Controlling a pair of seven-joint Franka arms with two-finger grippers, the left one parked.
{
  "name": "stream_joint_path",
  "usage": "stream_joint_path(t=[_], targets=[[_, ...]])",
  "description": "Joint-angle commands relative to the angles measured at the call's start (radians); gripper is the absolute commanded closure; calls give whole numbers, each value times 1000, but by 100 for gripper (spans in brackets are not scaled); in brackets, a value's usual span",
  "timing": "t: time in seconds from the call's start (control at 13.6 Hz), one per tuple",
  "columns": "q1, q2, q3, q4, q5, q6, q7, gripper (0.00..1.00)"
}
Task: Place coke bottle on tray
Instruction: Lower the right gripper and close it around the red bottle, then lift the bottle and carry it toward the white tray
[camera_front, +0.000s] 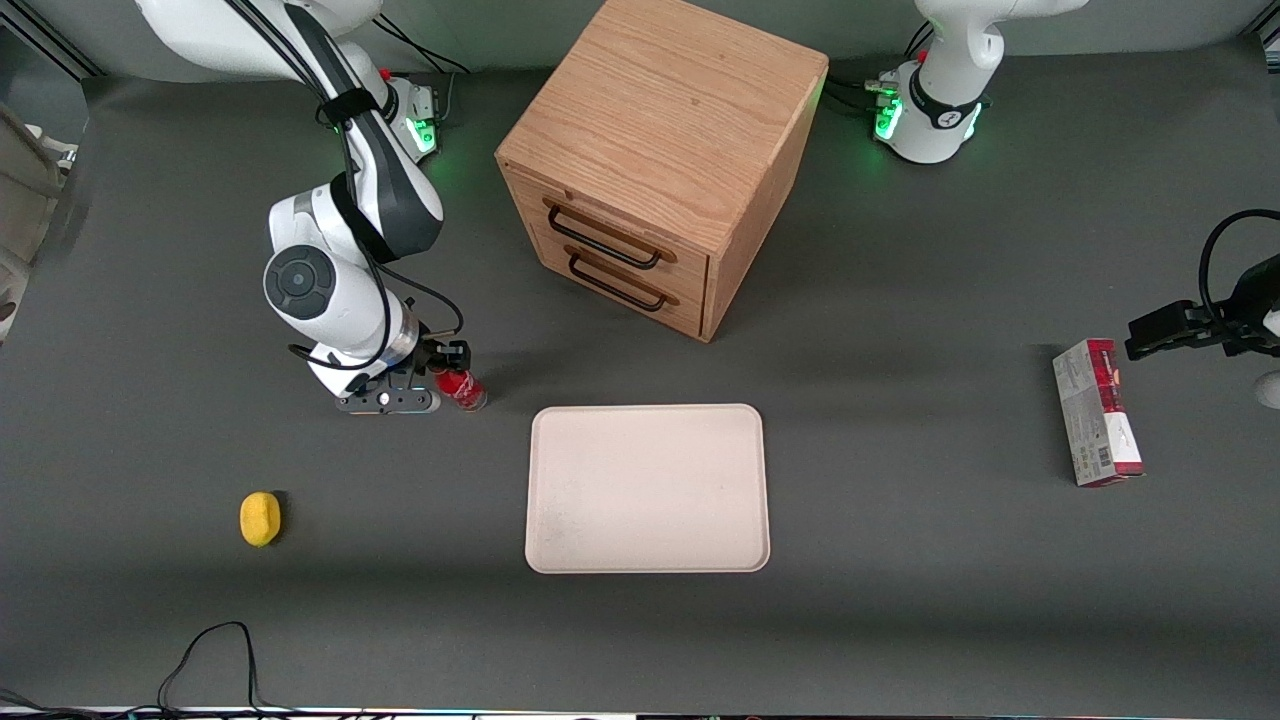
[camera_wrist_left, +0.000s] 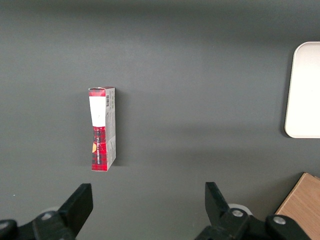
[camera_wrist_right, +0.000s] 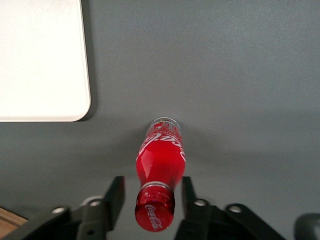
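Gripper (camera_wrist_right: 152, 192) straddled neck of coke bottle (camera_wrist_right: 159, 165), fingers spread, not yet clamped (gaps visible both sides). Bottle stood upright on table, long axis vertical, near tray (camera_front: 648, 545) corner, toward working arm's end.

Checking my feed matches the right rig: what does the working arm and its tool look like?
Glossy white rounded shells with dark grey joint sections and a round dark end cap. Black cables run along it, strapped by a black band; its base glows green. The black two-fingered tool, beside the small red coke bottle, hangs from a white wrist.
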Motion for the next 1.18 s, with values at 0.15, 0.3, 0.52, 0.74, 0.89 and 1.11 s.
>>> stream_joint_path(t=[0.15, 0.3, 0.52, 0.74, 0.89, 1.11], targets=[[4, -26, -5, -8, 1, -29, -17, 100], [2, -41, -5, 21, 1, -75, -17, 100], [-2, -46, -8, 214, 4, -282, -2, 100], [-9, -26, -40, 497, 17, -558, 0, 100], [-30, 32, -42, 701, 30, -745, 0, 100], [-79, 165, -43, 979, 67, -920, 0, 100]])
